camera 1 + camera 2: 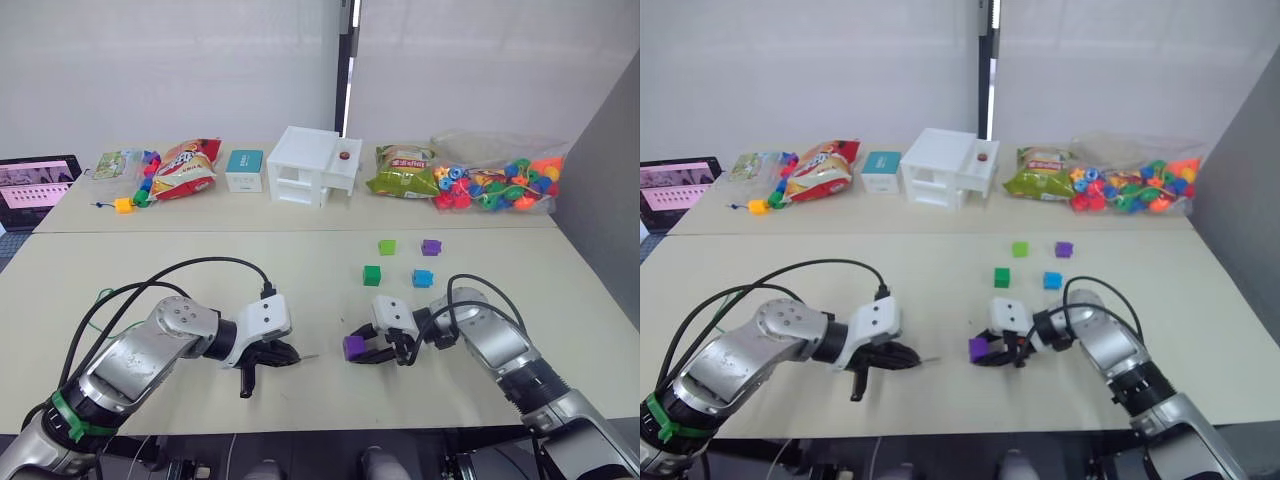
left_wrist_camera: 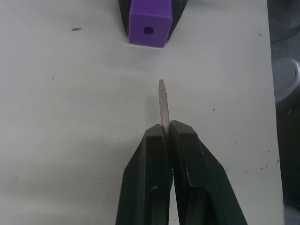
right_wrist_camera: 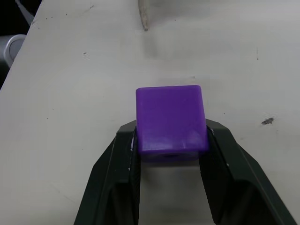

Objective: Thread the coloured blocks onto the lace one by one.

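Currently the left hand point(image 1: 283, 354) is low over the front of the surface point(image 1: 200, 260), its two fingers point(image 2: 187, 159) pressed together on the stiff grey tip of the lace point(image 2: 163, 101). The tip projects forward from between the fingers and points toward the right hand point(image 1: 365, 350). The green cord of the lace can be made out beside the left arm.

The right hand is just to the right of the left, also low over the surface, fingers clamped on opposite sides of a purple block point(image 1: 354, 347). In the left wrist view, the block's face toward the tip shows a round hole point(image 2: 149, 31). A short gap separates the tip from that hole; the two are apart, and the tip sits slightly off the hole's line.

Four more blocks lie loose on the surface beyond the right hand, well apart from it: a dark green block point(image 1: 372, 275), a blue block point(image 1: 423, 278), a light green block point(image 1: 387, 246) and a second purple block point(image 1: 431, 246).

Along the far edge stand a white box point(image 1: 312, 165), snack bags point(image 1: 186, 168) and a clear bag of beads point(image 1: 500, 180).
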`<action>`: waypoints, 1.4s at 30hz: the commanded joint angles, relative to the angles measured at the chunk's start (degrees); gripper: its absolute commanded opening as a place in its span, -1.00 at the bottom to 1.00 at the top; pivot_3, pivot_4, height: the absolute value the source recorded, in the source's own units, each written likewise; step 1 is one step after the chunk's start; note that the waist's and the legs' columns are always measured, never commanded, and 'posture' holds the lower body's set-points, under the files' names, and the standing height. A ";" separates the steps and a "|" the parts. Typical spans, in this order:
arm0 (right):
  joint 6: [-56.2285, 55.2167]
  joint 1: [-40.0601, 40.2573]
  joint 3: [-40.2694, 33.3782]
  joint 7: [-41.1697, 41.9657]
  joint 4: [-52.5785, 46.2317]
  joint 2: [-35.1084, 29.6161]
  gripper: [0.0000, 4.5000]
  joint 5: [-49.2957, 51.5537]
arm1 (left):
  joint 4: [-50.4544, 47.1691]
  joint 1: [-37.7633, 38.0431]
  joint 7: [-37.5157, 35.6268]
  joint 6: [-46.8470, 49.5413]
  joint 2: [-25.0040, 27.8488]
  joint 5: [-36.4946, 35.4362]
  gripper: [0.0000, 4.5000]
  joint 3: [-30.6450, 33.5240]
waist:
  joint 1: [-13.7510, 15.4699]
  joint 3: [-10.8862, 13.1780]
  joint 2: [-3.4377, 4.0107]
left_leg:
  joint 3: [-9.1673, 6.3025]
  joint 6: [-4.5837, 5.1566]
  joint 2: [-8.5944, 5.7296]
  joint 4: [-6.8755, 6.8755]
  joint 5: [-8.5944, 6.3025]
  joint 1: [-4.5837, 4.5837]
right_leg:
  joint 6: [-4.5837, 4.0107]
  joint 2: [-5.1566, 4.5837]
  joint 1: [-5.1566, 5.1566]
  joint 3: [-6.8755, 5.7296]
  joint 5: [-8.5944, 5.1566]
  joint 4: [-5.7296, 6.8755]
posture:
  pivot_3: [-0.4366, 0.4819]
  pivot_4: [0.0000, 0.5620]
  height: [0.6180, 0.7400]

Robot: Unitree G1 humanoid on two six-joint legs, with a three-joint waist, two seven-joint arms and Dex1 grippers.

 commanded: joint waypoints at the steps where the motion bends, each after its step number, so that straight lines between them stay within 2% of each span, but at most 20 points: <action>1: 3.97 1.87 -2.51 -2.79 -7.12 -0.08 -0.48 0.93 | 0.82 -3.57 1.06 2.49 -1.12 1.40 -1.00 -2.34 | -0.04 0.00 0.00 | 0.00 0.00 0.00 0.00 0.00 -0.01 | 0.00 0.00 -0.01 0.00 0.00 0.00 | -0.05 -0.47 1.00; 9: 9.33 3.96 -2.52 -5.47 -12.49 -0.16 -0.48 0.36 | 2.83 -6.73 0.81 1.84 -3.17 2.30 -1.00 -4.95 | -0.16 0.00 0.00 | -0.02 0.00 -0.01 0.00 0.00 0.00 | 0.00 0.01 -0.01 0.00 0.00 0.00 | -0.05 -0.47 1.00; 42: 13.29 3.04 -0.27 -6.78 -14.79 1.49 -0.48 -1.36 | 2.90 -7.60 -1.33 -1.69 -5.78 1.75 -1.00 -5.95 | -0.11 0.00 0.00 | -0.02 -0.01 -0.01 0.01 0.00 0.00 | 0.00 0.00 0.00 0.00 0.00 -0.01 | -0.05 -0.47 1.00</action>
